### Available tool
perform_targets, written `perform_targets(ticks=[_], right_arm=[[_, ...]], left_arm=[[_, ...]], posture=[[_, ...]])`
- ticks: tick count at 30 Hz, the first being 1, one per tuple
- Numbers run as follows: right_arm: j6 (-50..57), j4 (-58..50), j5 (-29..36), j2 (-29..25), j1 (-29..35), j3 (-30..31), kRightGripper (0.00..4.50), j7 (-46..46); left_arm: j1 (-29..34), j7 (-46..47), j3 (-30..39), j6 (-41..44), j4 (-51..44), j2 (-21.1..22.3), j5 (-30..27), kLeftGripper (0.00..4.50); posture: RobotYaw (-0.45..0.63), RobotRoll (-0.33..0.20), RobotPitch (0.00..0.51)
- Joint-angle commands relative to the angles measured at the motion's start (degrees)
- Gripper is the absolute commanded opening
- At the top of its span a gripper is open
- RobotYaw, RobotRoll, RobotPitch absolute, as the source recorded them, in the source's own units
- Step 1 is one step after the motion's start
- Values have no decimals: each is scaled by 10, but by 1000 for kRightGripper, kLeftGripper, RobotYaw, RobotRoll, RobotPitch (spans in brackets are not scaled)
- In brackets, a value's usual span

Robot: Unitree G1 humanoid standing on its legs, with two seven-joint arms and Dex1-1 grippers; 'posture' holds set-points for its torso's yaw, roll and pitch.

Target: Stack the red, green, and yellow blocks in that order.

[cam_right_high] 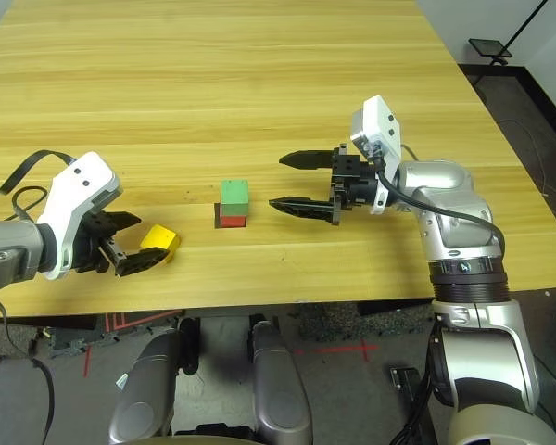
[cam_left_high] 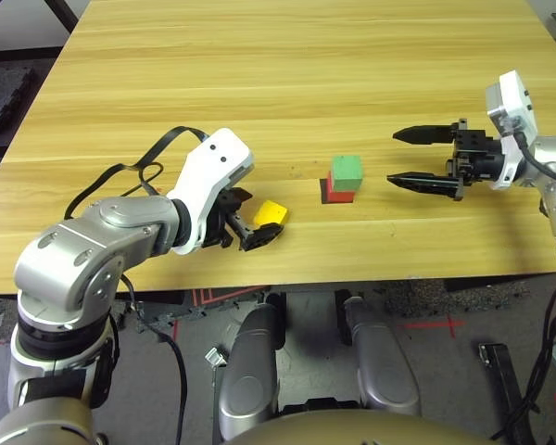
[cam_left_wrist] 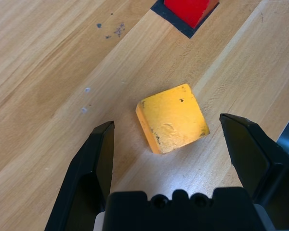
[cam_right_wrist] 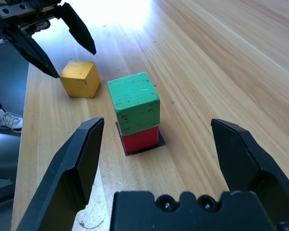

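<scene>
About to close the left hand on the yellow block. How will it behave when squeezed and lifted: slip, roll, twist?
The yellow block looks rigid and flat-faced, so it shouldn't roll. It sits turned at an angle between the open left hand's fingers, so it may well twist as they close. Its matte, scuffed surface suggests a fair grip, and it is probably light.

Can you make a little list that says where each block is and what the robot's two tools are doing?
red block: on the black square patch on the table, bottom of the stack
green block: sitting on the red block
yellow block: alone on the table, to the robot's left of the stack, not stacked yet
left tool: open, one finger on each side of the yellow block, not touching it
right tool: open, empty, on the robot's right side of the stack, pointing at it
left to do: put yellow on green
</scene>
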Motion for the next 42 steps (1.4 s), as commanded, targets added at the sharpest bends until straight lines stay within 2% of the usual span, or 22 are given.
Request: perform_targets(ticks=[1,8,14,18,22,23,31,39,42], right_arm=[[-7,1,-5,1,-4,5,4500,5],[-7,5,-7,-1,-11,4,4500,11],[-3,0,-5,-4,-13,1,4500,12],[-2,0,-5,-6,-14,0,4500,12],[-1,-2,-5,-7,-12,-1,4500,11],[0,-4,-5,-7,-12,-1,4500,11],[6,-9,-3,-18,-12,-5,4500,11],[-1,-2,-7,-18,-14,-1,4500,11],[-1,-2,-6,-20,-14,-1,4500,13]], left_arm=[[-6,13,-19,12,8,-11,-5,4461],[-13,42,-43,4,27,-39,5,4461],[-13,48,-61,-11,36,-28,4,4461],[-11,46,-75,-21,43,-13,3,3580],[-11,47,-82,-27,48,-13,1,2117],[-10,46,-86,-32,49,-10,2,1906],[-17,39,-106,-72,67,-4,6,1908],[-104,-6,-126,-227,192,14,53,1908],[-124,-36,-127,-284,234,34,72,1908]], posture=[[356,197,272],[352,184,276],[344,175,276],[339,171,278],[334,167,280],[332,164,280],[315,148,281],[310,140,265],[310,137,257]])
